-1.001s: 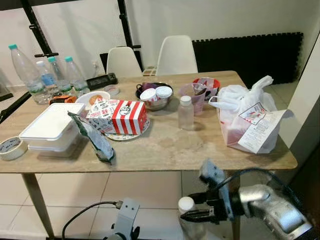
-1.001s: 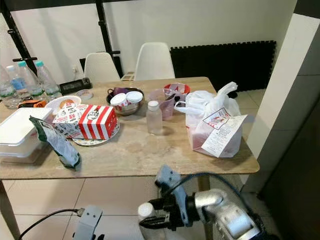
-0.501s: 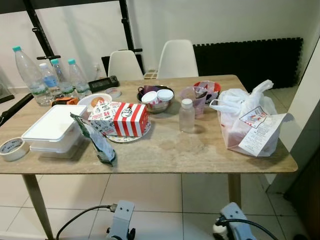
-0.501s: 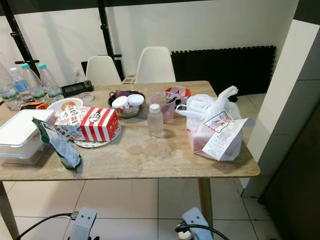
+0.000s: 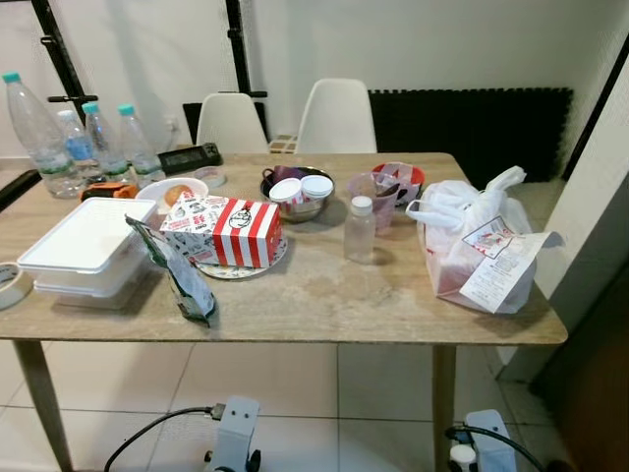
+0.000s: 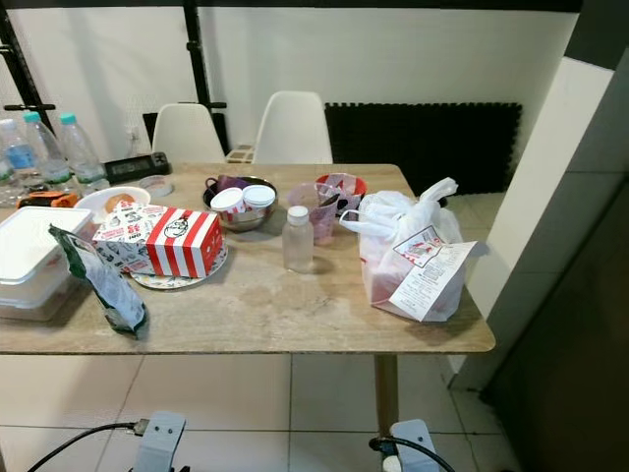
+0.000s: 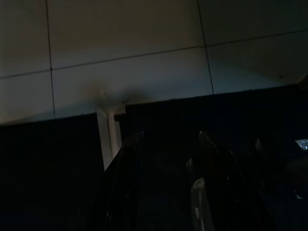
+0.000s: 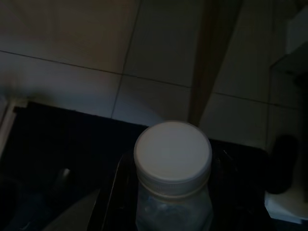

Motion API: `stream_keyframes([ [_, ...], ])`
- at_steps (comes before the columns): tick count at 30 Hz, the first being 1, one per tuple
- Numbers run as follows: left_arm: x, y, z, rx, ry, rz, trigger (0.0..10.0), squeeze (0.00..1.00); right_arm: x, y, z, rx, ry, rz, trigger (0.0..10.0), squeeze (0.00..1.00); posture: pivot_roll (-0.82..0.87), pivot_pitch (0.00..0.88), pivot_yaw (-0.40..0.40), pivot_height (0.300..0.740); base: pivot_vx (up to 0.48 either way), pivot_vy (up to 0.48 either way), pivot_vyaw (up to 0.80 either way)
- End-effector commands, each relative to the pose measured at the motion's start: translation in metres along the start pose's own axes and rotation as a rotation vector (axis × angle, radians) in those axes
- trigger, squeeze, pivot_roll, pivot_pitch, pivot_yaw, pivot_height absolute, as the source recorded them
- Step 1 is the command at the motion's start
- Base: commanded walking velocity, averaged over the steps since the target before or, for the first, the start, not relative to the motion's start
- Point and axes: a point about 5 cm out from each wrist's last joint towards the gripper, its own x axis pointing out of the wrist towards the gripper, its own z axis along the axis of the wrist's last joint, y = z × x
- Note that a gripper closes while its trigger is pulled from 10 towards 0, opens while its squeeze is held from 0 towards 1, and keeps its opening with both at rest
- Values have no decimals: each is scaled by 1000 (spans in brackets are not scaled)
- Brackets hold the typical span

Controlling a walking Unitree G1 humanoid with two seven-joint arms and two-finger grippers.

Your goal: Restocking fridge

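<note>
Gripping a small white-capped bottle (image 8: 172,178) upright between its fingers, the right gripper (image 8: 168,192) hangs low, below the tabletop (image 5: 324,295) edge; whether the left gripper (image 7: 168,159) is open is too dark to tell.

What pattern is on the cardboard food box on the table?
Red and white vertical stripes on the box, with printed logos; clearest in the left eye view.

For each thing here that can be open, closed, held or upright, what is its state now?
Small bottle: upright, capped.
Plastic bag: tied at top.
Striped box: closed.
White container: lid on.
Held bottle: capped, between the right gripper's fingers.
Left gripper: empty.
</note>
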Motion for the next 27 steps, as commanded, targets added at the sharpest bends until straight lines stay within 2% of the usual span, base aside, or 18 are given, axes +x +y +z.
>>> stream_keyframes([
  [1, 0, -5, -1, 4, -1, -4, 10000, 0, 1, -3, 5, 53, -33, -34, 10000, 0, -43, 30, -49, 726, 0, 0, 0],
  [7, 2, -2, 6, 36, -1, -12, 10000, 0, 1, -9, 6, 156, -51, -91, 10000, 0, -40, 32, -17, 726, 0, 0, 0],
  [12, 4, 6, 13, 35, -1, 2, 10000, 0, 2, -9, 8, 158, -59, -96, 10000, 0, -47, 28, -20, 726, 0, 0, 0],
  [15, 3, 13, 15, 3, -18, 24, 10000, 0, 2, -3, 1, 146, -37, -82, 10000, 0, -44, 26, -22, 726, 0, 0, 0],
  [18, 4, 13, 18, 24, -22, 13, 10000, 0, 2, -5, 2, 172, -39, -84, 10000, 0, -40, 47, -31, 726, 0, 0, 0],
  [21, 4, 12, 20, 25, -28, 20, 10000, 0, 1, -6, 1, 154, -37, -79, 10000, 0, -30, 27, -14, 726, 0, 0, 0],
  [22, 5, 10, 21, 33, -25, 17, 10000, 0, 1, -10, 0, 168, -40, -93, 10000, 0, -37, 46, -2, 726, 0, 0, 0],
  [23, 7, 6, 25, 73, -27, -15, 10000, 0, -1, -16, 0, 209, -54, -123, 10000, 0, -47, 27, 2, 726, 0, 0, 0],
  [24, 7, 6, 25, 73, -27, -15, 10000, 0, -1, -16, 0, 209, -54, -123, 10000, 0, -47, 27, 2, 726, 0, 0, 0],
  [25, 7, 6, 28, 99, -30, -20, 10000, 0, -2, -20, -1, 268, -61, -160, 10000, 0, -54, 51, 10, 726, 0, 0, 0],
  [27, 7, 8, 28, 89, -30, -11, 10000, 0, -2, -21, -2, 271, -60, -161, 10000, 0, -43, 37, 14, 726, 0, 0, 0],
])
